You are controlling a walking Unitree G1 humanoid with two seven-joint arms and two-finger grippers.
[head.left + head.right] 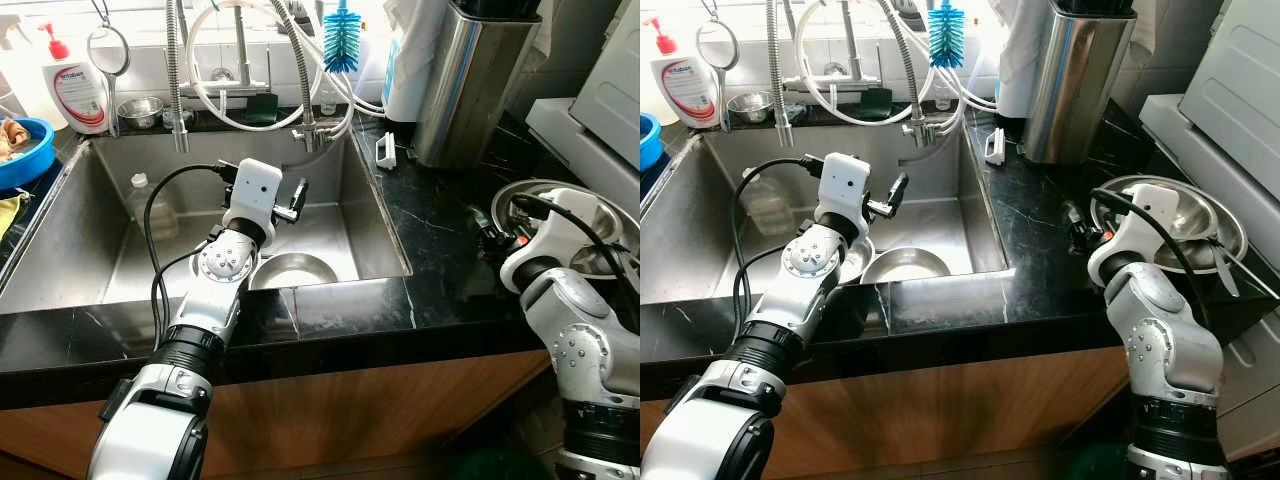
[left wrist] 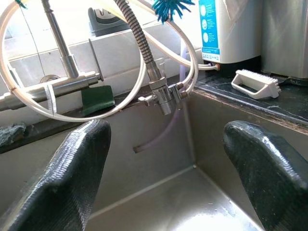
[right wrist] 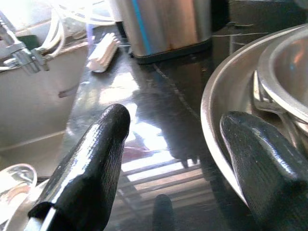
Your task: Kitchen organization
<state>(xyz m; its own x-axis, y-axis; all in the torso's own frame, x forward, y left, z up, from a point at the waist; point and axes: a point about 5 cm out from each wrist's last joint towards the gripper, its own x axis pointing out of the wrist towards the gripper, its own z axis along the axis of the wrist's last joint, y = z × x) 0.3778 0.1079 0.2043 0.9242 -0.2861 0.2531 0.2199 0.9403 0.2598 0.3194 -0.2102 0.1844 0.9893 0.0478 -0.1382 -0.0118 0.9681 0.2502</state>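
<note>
We see the left gripper (image 1: 300, 197), fingers spread and empty, poised over the steel sink (image 1: 60, 250) above a steel bowl (image 1: 293, 270) on the sink floor; the right gripper (image 3: 178, 159), likewise spread and empty, hovers over the black counter (image 1: 440, 260) just beside a large steel basin (image 1: 1215, 235) holding utensils. We judge the bowl light, rigid and, if wet, slippery; its thin rim offers the surest hold, one finger inside, one outside.

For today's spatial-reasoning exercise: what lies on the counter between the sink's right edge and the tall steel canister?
A small white scrub brush lies on the black counter, just left of the steel canister and beside the sink rim. It shows in both eye views and the left wrist view.
</note>
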